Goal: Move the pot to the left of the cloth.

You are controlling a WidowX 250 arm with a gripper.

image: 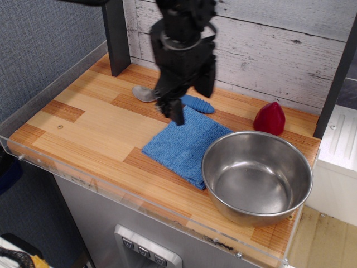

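Pot (257,177) sits at the table's front right, its rim touching the cloth's (184,144) right edge. My pincer (174,111) hangs over the cloth's back-left corner, tilted, holding nothing; can't tell for sure how far apart the fingers are. Spoon (179,100) lies just behind the cloth, red obj (269,118) behind the pot, on the wooden table (92,120).

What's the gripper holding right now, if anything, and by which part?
Nothing. The gripper hangs above the far corner of the cloth with nothing in it; the pot sits untouched to the cloth's right.
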